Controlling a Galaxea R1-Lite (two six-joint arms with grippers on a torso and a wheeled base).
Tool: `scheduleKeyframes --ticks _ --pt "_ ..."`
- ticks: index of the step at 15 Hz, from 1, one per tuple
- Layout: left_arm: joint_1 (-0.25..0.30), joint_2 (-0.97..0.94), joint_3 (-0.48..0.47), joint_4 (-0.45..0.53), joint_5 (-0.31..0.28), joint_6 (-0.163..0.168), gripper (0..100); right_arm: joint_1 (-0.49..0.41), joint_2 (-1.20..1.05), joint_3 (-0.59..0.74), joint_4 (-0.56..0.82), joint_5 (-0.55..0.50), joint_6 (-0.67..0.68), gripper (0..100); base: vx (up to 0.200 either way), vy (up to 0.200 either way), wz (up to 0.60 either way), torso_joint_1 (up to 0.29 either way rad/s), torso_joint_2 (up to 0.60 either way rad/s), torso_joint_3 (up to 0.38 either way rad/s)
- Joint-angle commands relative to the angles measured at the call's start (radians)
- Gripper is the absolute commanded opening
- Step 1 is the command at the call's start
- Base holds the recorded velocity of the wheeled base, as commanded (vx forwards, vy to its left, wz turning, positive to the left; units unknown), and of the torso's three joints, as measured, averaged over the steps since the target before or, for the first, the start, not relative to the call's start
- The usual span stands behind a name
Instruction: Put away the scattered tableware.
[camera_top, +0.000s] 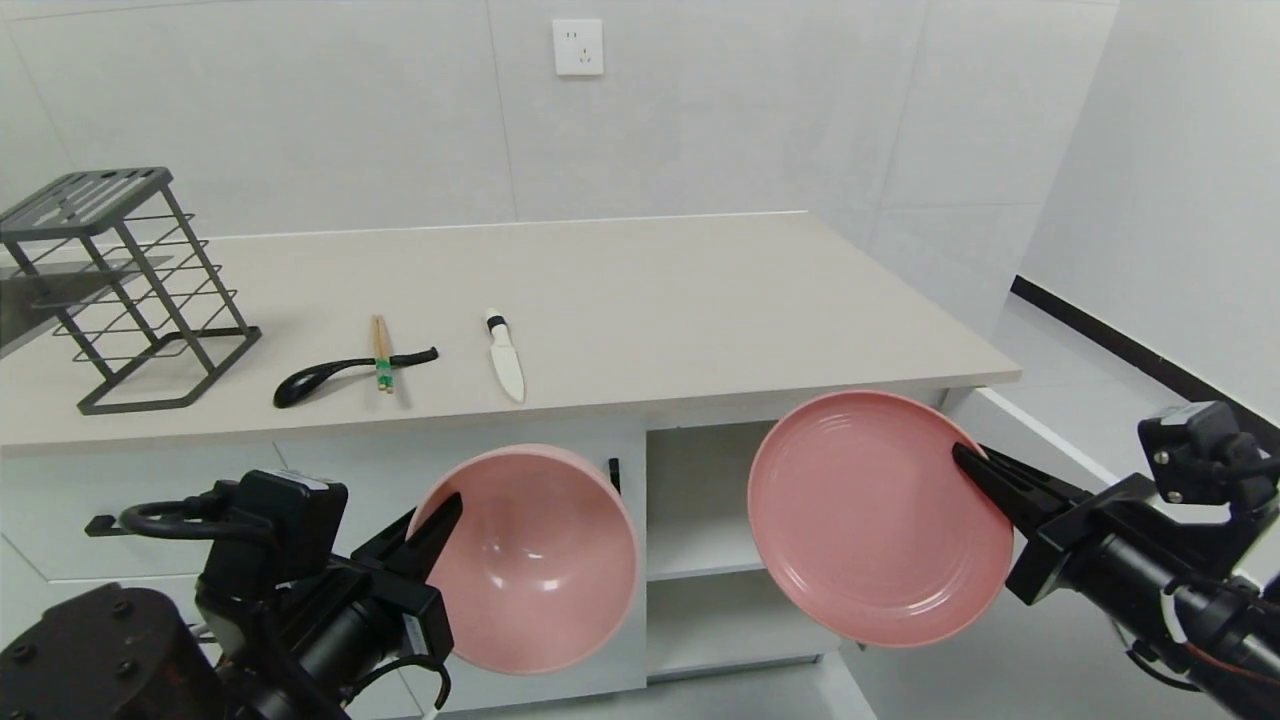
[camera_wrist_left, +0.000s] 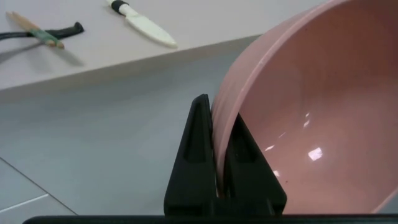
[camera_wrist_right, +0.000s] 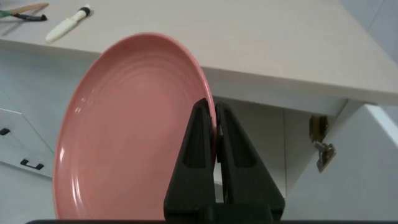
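My left gripper (camera_top: 448, 512) is shut on the rim of a pink bowl (camera_top: 540, 560), held on edge below the counter front; the rim (camera_wrist_left: 227, 118) sits clamped between the black fingers (camera_wrist_left: 198, 155). My right gripper (camera_top: 962, 460) is shut on the rim of a pink plate (camera_top: 870, 515), held upright in front of the open cabinet. The same plate (camera_wrist_right: 130, 124) fills much of the right wrist view, pinched at its edge. On the counter lie a black spoon (camera_top: 335, 372), chopsticks (camera_top: 381, 352) and a white knife (camera_top: 506, 358).
A black wire rack (camera_top: 125, 285) stands at the counter's left end. Below the counter (camera_top: 700, 290) an open cabinet (camera_top: 705, 540) shows a white shelf, its door (camera_top: 1040, 440) swung out to the right. White tiled walls lie behind and to the right.
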Motion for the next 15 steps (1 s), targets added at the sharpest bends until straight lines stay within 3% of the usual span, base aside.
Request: scheduleKeyframes --ticks 1,15 --pt "0.0 0.003 0.0 -0.001 0.0 0.0 0 0.0 0.013 0.0 -0.001 0.0 0.0 0 0.0 0.0 0.0 -0.246 0.5 0.222" --pt "-0.002 0.029 0.0 -0.001 0.002 -0.016 0 -0.003 0.036 0.002 -0.001 0.0 -0.001 0 0.0 0.0 0.0 -0.256 0.4 0.167"
